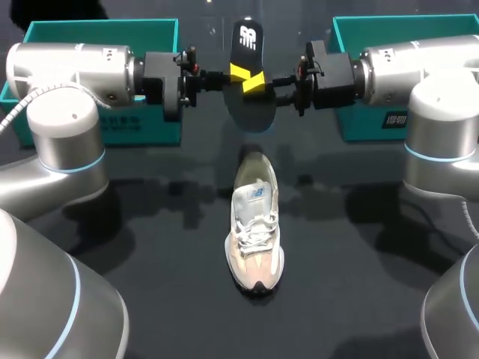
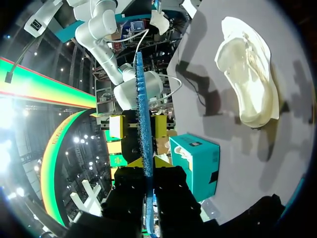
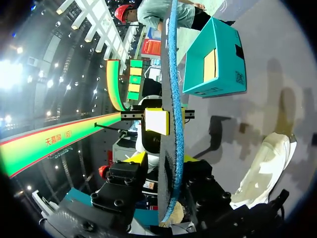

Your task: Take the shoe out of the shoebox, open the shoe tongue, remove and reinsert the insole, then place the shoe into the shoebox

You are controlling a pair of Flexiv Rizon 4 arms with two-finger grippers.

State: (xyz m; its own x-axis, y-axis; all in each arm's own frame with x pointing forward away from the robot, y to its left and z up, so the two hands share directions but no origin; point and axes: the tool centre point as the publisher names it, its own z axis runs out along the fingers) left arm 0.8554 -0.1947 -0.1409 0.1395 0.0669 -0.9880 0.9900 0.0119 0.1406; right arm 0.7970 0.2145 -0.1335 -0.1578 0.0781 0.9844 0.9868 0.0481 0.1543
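Left end effector and right end effector meet tip to tip. Left is pinched narrow on the insole, right is still partly open around it, both held up off the bench. Shoe lies at 6 o'clock from them, long axis 12-6, toe at 6, collar at 12. Arms look equally near. Left teal box is at 9, right teal box at 3, both well apart from the shoe. Bare bench all round it. Likely next: lower the insole toward 6.

A white logo is seen on the insole, a blue mark on the tongue of the shoe, white print on the right shoebox; none is legible.
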